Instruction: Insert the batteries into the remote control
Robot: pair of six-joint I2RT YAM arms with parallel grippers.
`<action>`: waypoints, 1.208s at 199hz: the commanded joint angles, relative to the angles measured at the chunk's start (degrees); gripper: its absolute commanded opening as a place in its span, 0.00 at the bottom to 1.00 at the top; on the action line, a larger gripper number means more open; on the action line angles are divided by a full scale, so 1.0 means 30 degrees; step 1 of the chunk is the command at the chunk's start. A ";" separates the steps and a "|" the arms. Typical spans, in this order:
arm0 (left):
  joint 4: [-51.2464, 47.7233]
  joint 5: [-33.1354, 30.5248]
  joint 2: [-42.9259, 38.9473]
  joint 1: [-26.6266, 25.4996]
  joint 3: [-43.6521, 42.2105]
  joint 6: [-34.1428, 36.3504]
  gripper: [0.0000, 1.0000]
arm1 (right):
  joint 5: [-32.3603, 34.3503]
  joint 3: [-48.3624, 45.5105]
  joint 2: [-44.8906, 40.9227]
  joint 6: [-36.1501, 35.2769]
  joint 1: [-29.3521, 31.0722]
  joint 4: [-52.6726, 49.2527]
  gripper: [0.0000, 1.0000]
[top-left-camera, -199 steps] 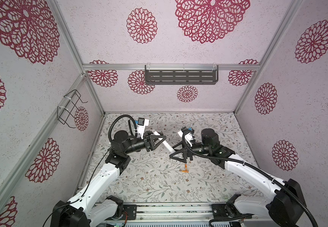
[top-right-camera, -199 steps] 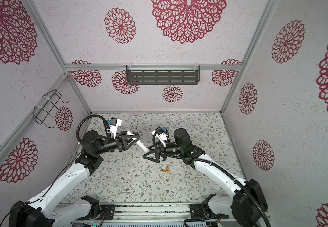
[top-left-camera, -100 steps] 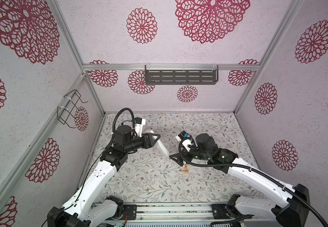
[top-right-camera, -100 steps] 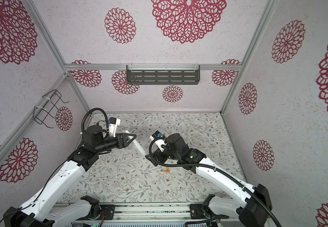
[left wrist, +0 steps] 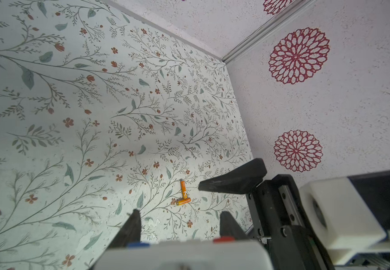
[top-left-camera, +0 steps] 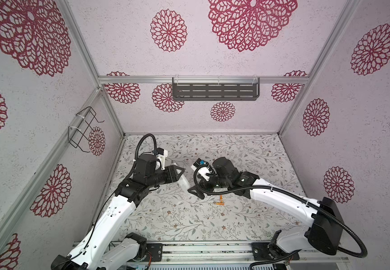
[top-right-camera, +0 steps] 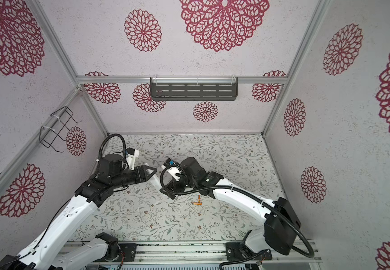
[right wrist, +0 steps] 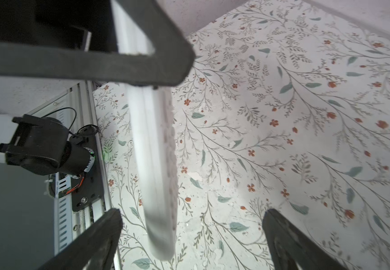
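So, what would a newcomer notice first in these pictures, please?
Probably the white remote held in the air above the table by the left gripper, with the open right gripper close beside it. Then the two orange batteries lying in an L on the floral surface near the grippers, and the big red wall rosettes all around.

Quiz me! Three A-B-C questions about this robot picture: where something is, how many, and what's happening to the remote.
1. Where are the batteries? A on the table B in a cup C in a drawer
2. How many batteries? A one B two C four
3. The remote control is: A lying flat B held in the air C in a box
Answers: A, they lie on the flowered table; B, two orange cylinders show; B, the left gripper clamps it in its jaws while the right gripper stands open.
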 commanded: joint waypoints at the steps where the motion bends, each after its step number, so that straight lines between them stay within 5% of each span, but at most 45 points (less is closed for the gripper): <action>1: -0.0106 -0.0420 -0.0245 -0.0070 -0.0066 -0.0293 0.13 | -0.1213 0.0722 0.0680 0.0527 0.0558 0.1283 0.93; 36: -0.0485 -0.0515 -0.0216 -0.0071 0.0127 -0.0215 0.13 | -0.1234 0.0515 0.1577 0.1299 0.0768 0.2740 0.85; 55: -0.0612 -0.0434 -0.0101 -0.0070 0.0202 -0.0136 0.13 | -0.1258 0.0126 0.1638 0.1543 0.0795 0.3599 0.63; 86: -0.0619 0.0005 0.0126 -0.0071 0.0305 -0.0047 0.13 | -0.1268 0.0038 0.1953 0.1719 0.0821 0.3910 0.48; 104: -0.0649 0.0151 0.0248 -0.0085 0.0388 0.0018 0.13 | -0.1519 0.0072 0.2019 0.1894 0.0818 0.4083 0.31; 180: 0.0356 0.1134 0.0218 -0.0072 0.0322 0.0302 0.21 | -0.4092 0.0163 0.1921 0.3464 0.0140 0.4517 0.18; 199: 0.0816 0.1551 0.0051 -0.0072 0.0260 0.0462 0.36 | -0.5166 0.0055 0.1600 0.4121 -0.0306 0.4757 0.14; 217: 0.1476 0.2200 -0.0236 -0.0067 0.0105 0.0859 0.68 | -0.6002 -0.0062 0.1227 0.4653 -0.0689 0.4700 0.00; 235: 0.2271 0.2599 -0.0764 -0.0015 -0.0066 0.1586 0.99 | -0.7526 -0.0210 0.0810 0.4900 -0.1086 0.4565 0.00; 240: 0.2680 0.2799 -0.0959 -0.0015 -0.0222 0.1671 0.97 | -0.7951 -0.0210 0.0699 0.4992 -0.1180 0.4477 0.00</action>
